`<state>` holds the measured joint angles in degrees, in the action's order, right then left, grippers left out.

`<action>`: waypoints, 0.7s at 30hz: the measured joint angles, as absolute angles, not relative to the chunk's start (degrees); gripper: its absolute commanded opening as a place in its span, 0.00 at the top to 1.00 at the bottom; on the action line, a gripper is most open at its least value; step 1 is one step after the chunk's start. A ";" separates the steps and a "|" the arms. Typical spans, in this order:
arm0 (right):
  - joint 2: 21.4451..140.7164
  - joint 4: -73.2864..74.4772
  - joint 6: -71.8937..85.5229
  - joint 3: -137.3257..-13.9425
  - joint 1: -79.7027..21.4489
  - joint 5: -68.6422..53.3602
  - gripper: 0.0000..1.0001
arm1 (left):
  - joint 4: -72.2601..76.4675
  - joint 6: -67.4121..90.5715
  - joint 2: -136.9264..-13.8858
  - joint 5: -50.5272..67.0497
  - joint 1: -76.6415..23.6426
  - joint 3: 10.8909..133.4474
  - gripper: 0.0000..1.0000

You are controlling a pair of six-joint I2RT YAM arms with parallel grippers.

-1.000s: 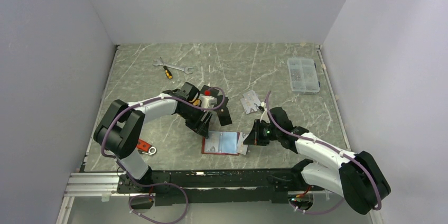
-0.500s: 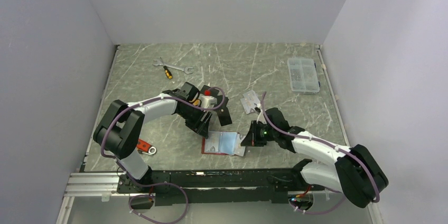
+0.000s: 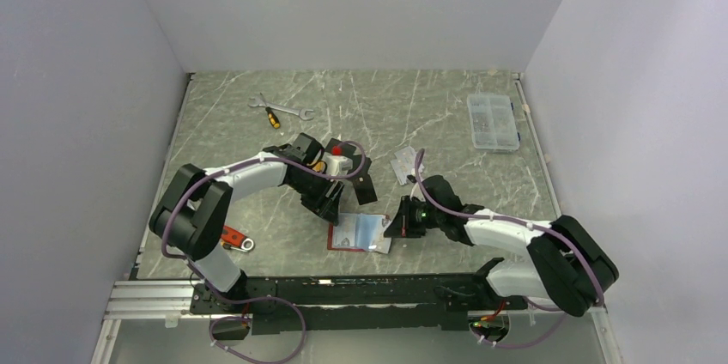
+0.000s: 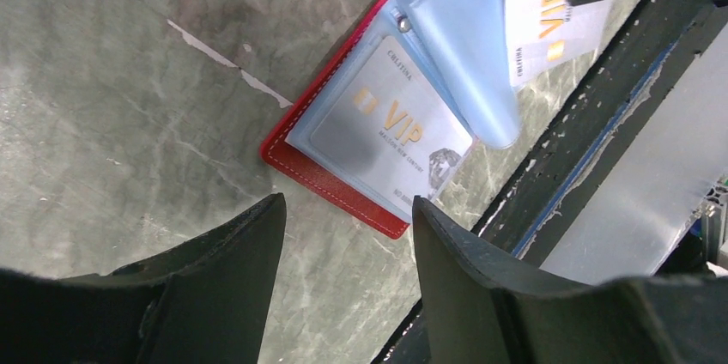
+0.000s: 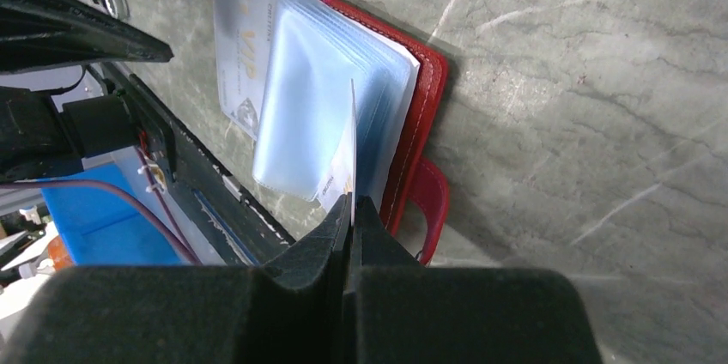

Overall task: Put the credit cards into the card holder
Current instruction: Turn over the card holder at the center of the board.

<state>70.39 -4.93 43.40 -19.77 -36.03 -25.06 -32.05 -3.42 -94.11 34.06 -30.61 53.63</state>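
while the open dark-red leather-look card holder (image 3: 343, 242) lies by the tabletop's (image 3: 412, 106) near edge, the right gripper (image 5: 352, 209) pinches a silver-grey plastic credit card (image 5: 342, 177) among its clear sleeves (image 5: 318, 106); the left gripper (image 4: 348, 205) hovers spread near its far left corner.

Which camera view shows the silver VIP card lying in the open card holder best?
The left wrist view: the silver VIP card faces the lens, its print sharp, in the card holder. The right wrist view shows a strip of it beside the blue sleeves; the top view shows only a pale patch.
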 measured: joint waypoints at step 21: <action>77.67 -11.70 44.77 -21.63 -36.21 -27.83 1.00 | -31.38 -5.10 -96.68 23.79 -40.14 63.94 0.32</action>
<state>77.67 -11.70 44.77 -21.63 -36.21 -27.83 -31.38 -5.10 -96.68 23.79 -40.14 63.94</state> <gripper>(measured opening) 0.009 0.683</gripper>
